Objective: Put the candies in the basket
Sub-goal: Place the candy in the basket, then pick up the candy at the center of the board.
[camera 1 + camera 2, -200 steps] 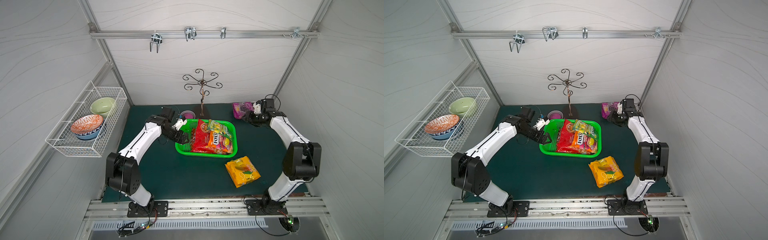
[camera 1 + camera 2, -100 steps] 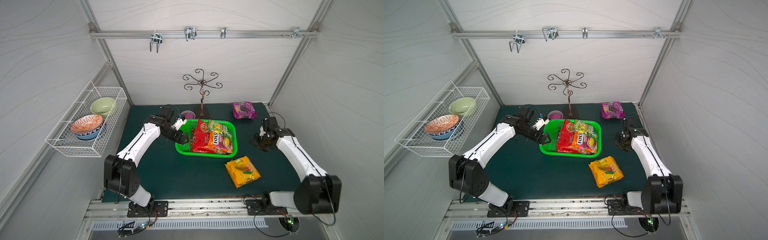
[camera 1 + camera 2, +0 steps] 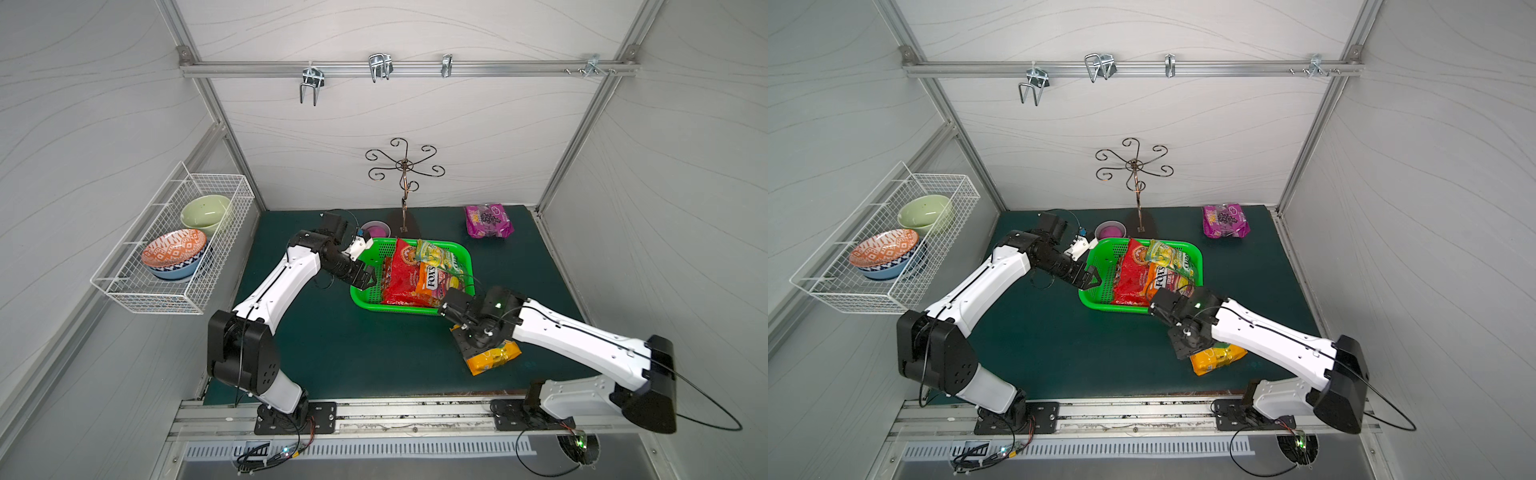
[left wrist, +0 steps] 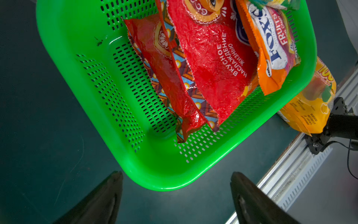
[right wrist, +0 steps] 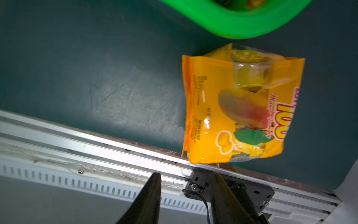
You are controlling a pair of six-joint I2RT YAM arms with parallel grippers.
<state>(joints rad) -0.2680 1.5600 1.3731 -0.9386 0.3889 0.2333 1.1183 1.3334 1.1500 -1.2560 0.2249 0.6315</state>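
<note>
Your right gripper (image 5: 186,174) hangs directly over the yellow bag (image 3: 496,357), jaws apart with nothing between them. In the right wrist view the bag lies flat on the mat (image 3: 332,340) just ahead of the fingertips. It sits outside the basket (image 3: 359,296), just off its corner at 5 o'clock. It looks near square, so no long axis dictates your wrist angle. The right arm is plainly the nearer one. Your left gripper (image 4: 176,173) stands wide and empty at the basket's 9 o'clock rim. The purple bag (image 3: 488,220) lies at 1 o'clock, well apart. Four other candies (image 3: 409,276) lie inside the basket.
</note>
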